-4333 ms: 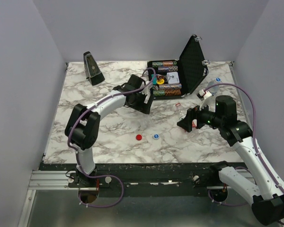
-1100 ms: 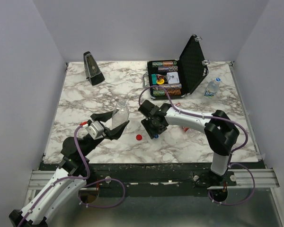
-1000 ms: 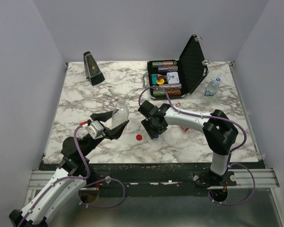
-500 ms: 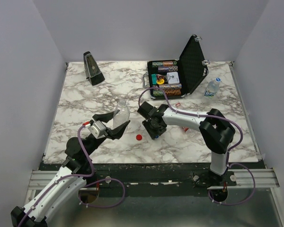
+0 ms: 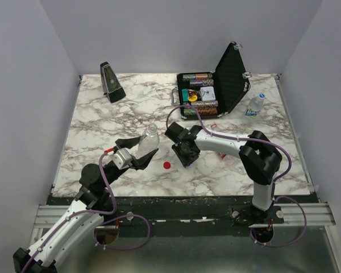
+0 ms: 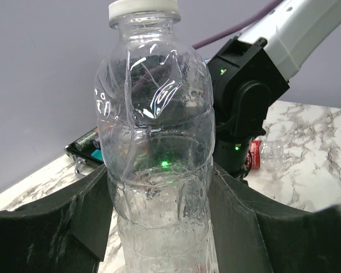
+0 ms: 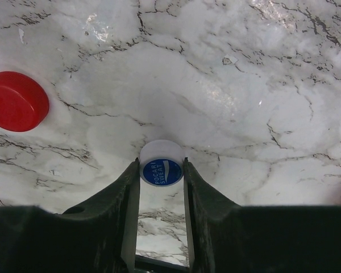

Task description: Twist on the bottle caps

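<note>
My left gripper [image 5: 139, 149] is shut on a clear plastic bottle [image 5: 149, 138], held upright left of centre. In the left wrist view the bottle [image 6: 156, 142] fills the frame between both fingers, its white-rimmed neck at the top. My right gripper [image 5: 184, 156] points down at the table just right of a red cap [image 5: 166, 165]. In the right wrist view its fingertips touch both sides of a blue-and-white cap [image 7: 162, 169] lying on the marble. The red cap [image 7: 16, 108] lies to the left, apart from the fingers.
An open black case [image 5: 216, 91] of poker chips stands at the back. A metronome [image 5: 111, 82] sits at the back left. A capped bottle [image 5: 254, 104] stands at the far right. A small bottle with a red label [image 6: 267, 154] lies behind the right arm.
The right gripper's fingers have narrowed onto the blue-and-white cap. The left gripper has carried the bottle a little to the right, towards the right gripper.
</note>
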